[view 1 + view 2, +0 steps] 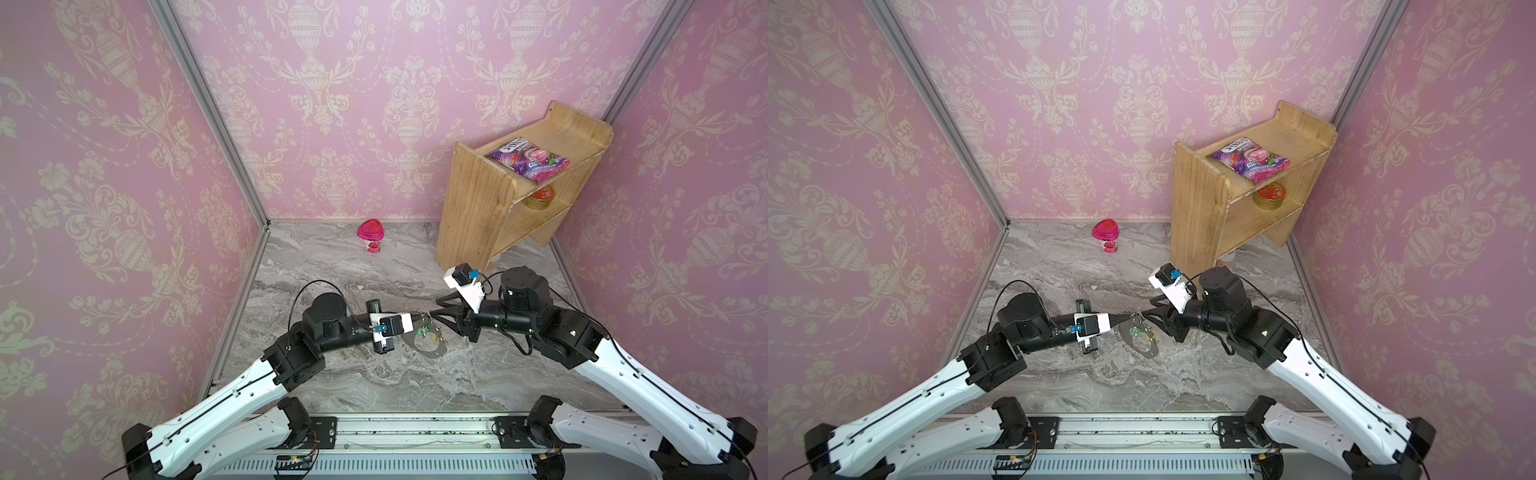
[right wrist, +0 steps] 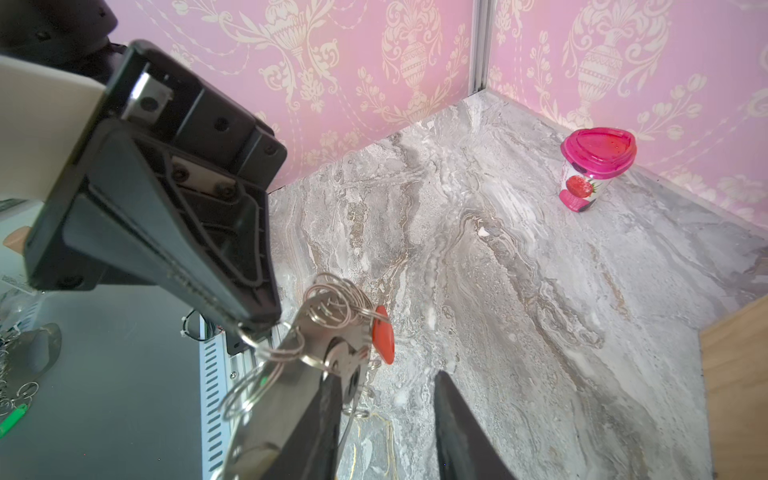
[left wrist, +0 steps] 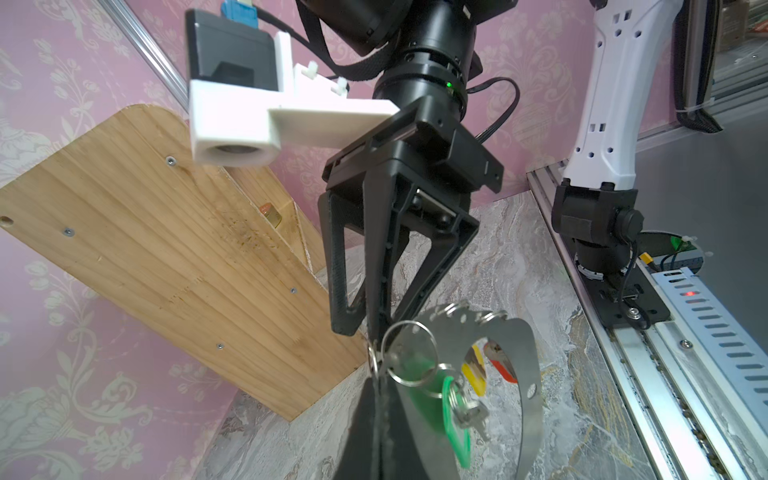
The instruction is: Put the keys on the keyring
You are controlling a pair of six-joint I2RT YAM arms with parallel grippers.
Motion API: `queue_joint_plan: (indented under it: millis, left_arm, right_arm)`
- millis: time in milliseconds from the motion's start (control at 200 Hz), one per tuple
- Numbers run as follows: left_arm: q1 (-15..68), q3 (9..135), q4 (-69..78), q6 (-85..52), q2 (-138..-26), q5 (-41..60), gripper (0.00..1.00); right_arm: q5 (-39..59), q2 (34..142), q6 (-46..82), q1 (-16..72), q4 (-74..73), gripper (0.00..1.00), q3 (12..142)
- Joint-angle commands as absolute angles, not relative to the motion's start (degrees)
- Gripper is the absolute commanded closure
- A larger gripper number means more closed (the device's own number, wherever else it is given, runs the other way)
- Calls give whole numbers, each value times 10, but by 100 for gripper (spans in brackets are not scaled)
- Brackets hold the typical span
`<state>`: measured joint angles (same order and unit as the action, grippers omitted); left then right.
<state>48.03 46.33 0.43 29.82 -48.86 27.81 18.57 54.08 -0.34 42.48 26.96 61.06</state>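
Left gripper (image 2: 257, 318) is clamped on a small ring (image 2: 248, 337) at the edge of the keyring (image 2: 286, 380). Right gripper (image 2: 386, 380) has its jaws apart, one finger just beside that plate.

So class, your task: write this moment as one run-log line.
left pincer: shut on ring | right pincer: open, at keyring | attached: green tag, yellow tag, red tag

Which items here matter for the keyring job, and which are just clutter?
Job: keyring, metal ring pinched by the shut left claw, open right claw.
Clutter: pink-lidded cup, wooden shelf, snack packet, tin.
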Motion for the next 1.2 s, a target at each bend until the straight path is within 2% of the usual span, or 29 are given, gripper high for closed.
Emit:
queue_joint_plan:
  millis: [0,200,525,876,1196]
  left_arm:
    - [467,464,55,260,-491,351,100]
    - [450,462,120,196,-508,397,100]
    - [448,465,205,138,-562,459,100]
    - [430,451,278,92,-584,490,100]
    - [429,439,303,91,-582,486,100]
  right_arm:
    - [157,518,-34,422,320,58,631]
    - [157,490,-63,420,347,52,642]
    - [193,446,-104,419,310,51,634]
    - [237,459,-89,419,277,57,644]
    - [285,491,-40,419,262,72,644]
